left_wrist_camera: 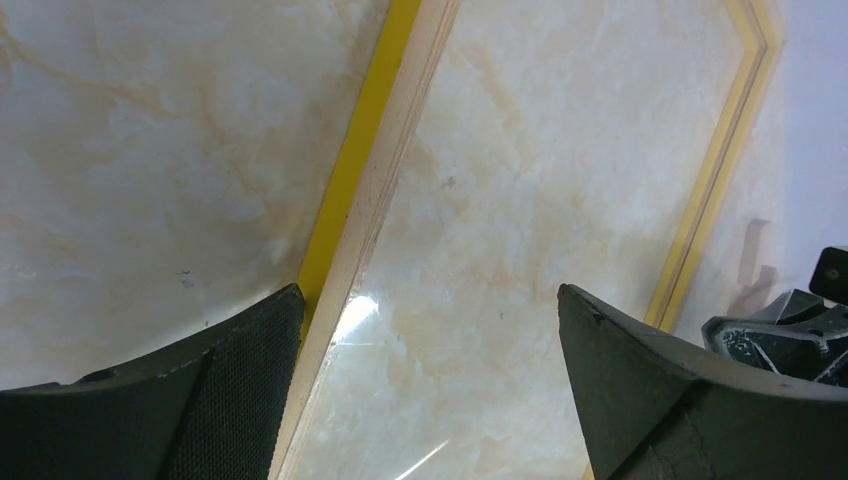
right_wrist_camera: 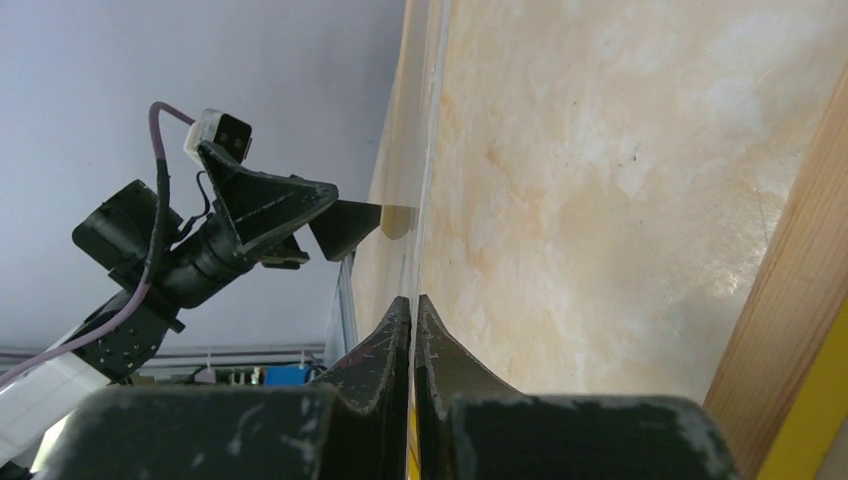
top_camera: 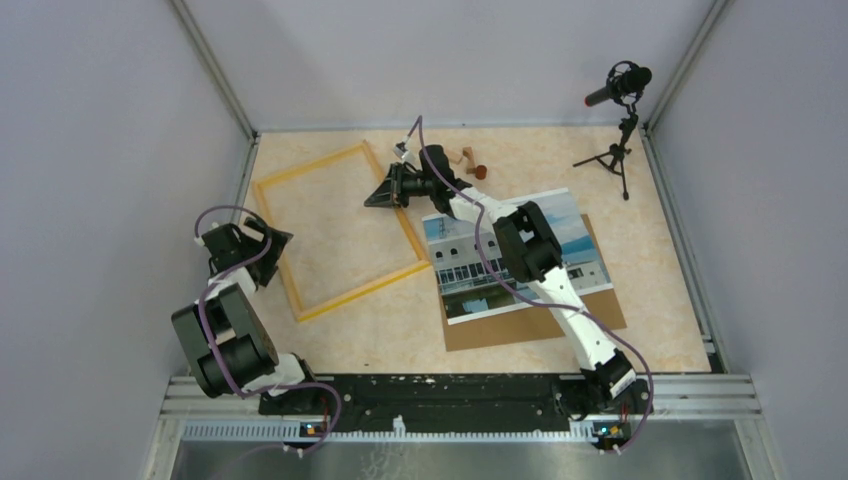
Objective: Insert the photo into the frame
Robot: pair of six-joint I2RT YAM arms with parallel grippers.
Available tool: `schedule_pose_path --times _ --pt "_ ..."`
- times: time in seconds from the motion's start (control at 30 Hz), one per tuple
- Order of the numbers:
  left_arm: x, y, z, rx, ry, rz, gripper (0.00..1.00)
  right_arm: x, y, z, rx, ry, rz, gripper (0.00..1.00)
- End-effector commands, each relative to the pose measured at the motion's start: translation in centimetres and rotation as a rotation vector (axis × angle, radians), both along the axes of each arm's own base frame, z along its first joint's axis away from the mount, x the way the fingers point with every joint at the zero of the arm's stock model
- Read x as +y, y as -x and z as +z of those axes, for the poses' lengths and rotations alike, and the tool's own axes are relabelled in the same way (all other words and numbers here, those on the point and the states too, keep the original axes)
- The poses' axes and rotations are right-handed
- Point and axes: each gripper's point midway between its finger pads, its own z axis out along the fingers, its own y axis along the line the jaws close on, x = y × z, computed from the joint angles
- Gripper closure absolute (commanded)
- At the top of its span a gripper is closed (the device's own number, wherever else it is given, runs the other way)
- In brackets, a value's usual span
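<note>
Marbled beige tabletop (top_camera: pixel 400 322), grey walls (top_camera: pixel 450 60); frame (top_camera: pixel 363 291) flat, mic (top_camera: pixel 620 85) far-R corner.

No text, label, brand, number or sign can be read in any of the three views. The photo (top_camera: pixel 465 280) shows a building facade, but any lettering on it is too small to make out from the overhead camera. The rails of the frame (top_camera: pixel 364 290), seen close in the wrist views, show plain wood and yellow edging only.
</note>
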Motion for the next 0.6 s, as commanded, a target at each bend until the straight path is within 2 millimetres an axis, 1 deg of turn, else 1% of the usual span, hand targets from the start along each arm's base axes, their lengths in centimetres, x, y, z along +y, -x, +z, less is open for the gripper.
schedule_pose_path --times 0.0,0.3,0.57 --pt "0.55 -1.32 2.34 -0.079 -0.022 -0.010 0.01 -0.30 -1.17 1.47 -0.071 -0.017 -0.010 1.00" --pt "0.41 -1.34 2.11 -0.073 -0.012 -0.017 0.01 -0.13 -1.80 1.12 -0.088 -0.004 -0.006 1.00" --pt "0.32 -1.43 2.07 -0.074 -0.008 -0.025 0.01 0.00 -2.15 1.29 -0.107 -0.011 -0.003 1.00"
